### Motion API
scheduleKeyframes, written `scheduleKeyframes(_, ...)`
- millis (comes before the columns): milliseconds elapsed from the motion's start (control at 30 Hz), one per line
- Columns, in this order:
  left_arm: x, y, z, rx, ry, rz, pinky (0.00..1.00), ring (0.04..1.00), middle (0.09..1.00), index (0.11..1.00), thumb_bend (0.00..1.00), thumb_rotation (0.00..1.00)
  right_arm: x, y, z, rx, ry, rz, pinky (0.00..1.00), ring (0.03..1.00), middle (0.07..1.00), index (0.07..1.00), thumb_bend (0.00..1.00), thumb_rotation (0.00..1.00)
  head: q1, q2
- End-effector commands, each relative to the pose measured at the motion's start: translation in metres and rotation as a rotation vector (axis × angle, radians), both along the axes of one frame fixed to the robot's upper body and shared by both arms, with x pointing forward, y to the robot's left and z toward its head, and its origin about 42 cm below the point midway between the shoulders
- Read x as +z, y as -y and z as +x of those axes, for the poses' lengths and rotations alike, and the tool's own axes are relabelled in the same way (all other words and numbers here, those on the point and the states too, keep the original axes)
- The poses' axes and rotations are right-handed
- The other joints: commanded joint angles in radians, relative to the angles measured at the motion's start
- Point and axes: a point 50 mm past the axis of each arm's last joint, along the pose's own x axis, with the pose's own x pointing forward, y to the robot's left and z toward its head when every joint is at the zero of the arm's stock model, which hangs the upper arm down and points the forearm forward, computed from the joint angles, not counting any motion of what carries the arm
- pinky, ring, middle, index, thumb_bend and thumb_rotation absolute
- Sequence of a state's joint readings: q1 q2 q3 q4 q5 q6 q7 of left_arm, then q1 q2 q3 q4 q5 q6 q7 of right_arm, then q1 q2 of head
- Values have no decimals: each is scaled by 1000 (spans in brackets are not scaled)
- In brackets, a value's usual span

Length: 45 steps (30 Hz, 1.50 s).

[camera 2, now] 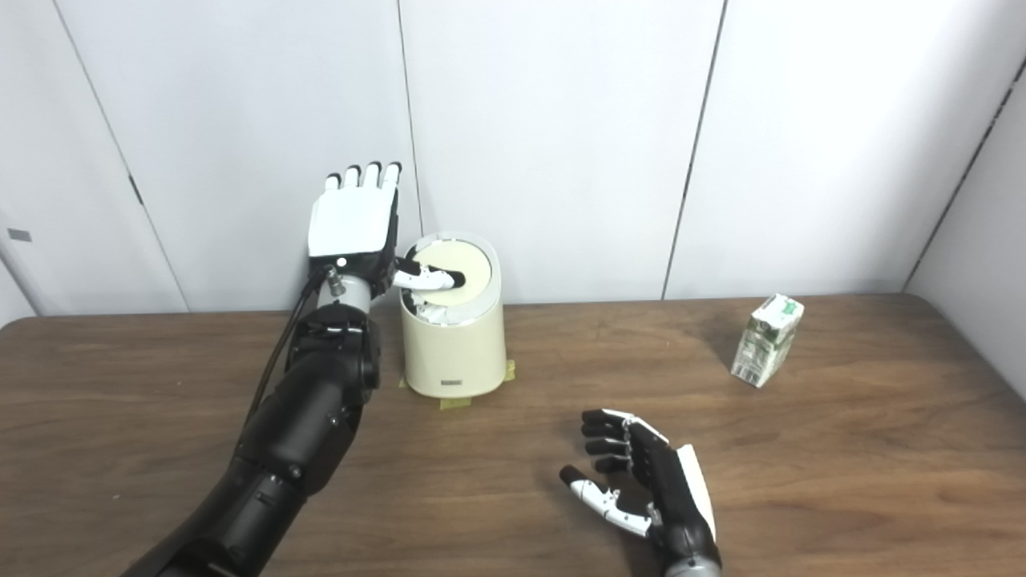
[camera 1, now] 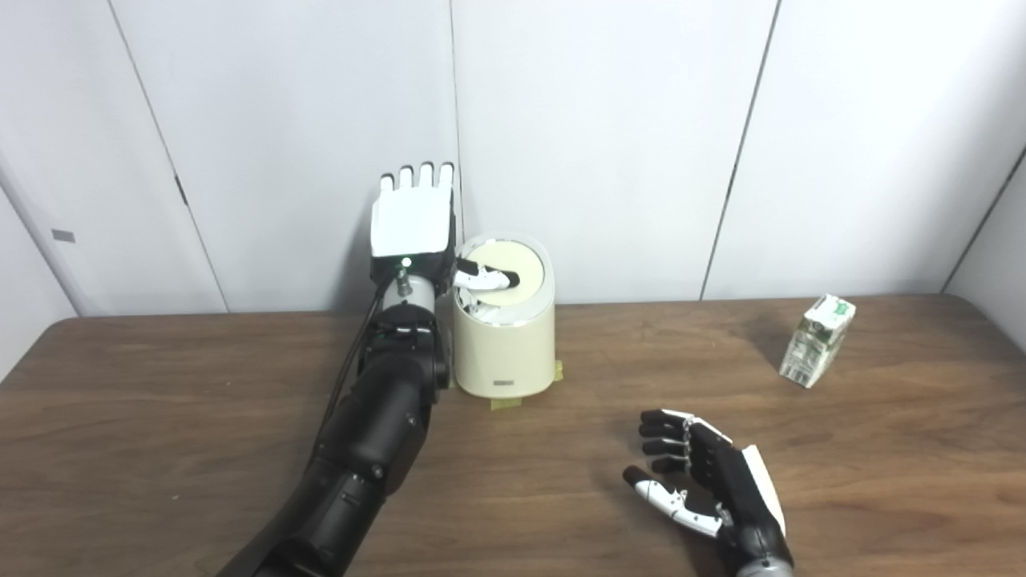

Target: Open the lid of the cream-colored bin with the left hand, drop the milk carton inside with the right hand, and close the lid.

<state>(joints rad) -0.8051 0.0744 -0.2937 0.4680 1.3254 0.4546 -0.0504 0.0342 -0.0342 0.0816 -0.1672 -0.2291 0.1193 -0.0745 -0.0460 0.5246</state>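
The cream-colored bin (camera 1: 505,353) stands at the back of the table near the wall, on yellow tape marks. Its round lid (camera 1: 513,276) lies tilted slightly, with a shiny rim at its front-left edge. My left hand (camera 1: 413,216) is raised just left of the bin, fingers straight up and apart, its thumb reaching across the lid top. The milk carton (camera 1: 817,340), white and green, stands tilted at the right of the table. My right hand (camera 1: 705,481) hovers low over the table's front, open, palm facing left, holding nothing, well short of the carton.
The brown wooden table (camera 1: 200,417) runs the picture's width; its right edge curves in near the carton. White wall panels (camera 1: 601,120) rise directly behind the bin. My left forearm (camera 1: 385,409) stretches from bottom left to beside the bin.
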Motion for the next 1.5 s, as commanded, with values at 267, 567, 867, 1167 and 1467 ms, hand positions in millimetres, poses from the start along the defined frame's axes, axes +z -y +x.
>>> scheduleKeyframes(267, 11, -13, -5, -38, -39, -524, 1000, 1000, 1000, 1000, 639, 999, 5, -4, 3, 23, 9, -5, 583, 657, 693, 684, 306, 0, -2, 0)
scheduleKeyframes(567, 46, -8, -41, -227, 62, -776, 1000, 1000, 1000, 1000, 662, 1000, 5, -4, 5, 25, 9, -13, 584, 654, 689, 679, 303, 0, 4, -2)
scheduleKeyframes(867, 45, -33, -84, -276, 136, -845, 1000, 1000, 1000, 1000, 583, 1000, 3, -4, 6, 32, 19, -17, 572, 647, 684, 674, 303, 0, 1, -6)
scheduleKeyframes(1167, 11, -57, -130, -287, 161, -929, 986, 1000, 1000, 1000, 482, 1000, 3, -4, 6, 26, 10, -5, 578, 653, 686, 676, 308, 0, -1, -7)
scheduleKeyframes(1467, -32, -79, -181, -453, 223, -1238, 839, 907, 937, 937, 198, 1000, 7, -5, 3, 18, 25, 21, 583, 660, 689, 676, 308, 0, -9, -10)
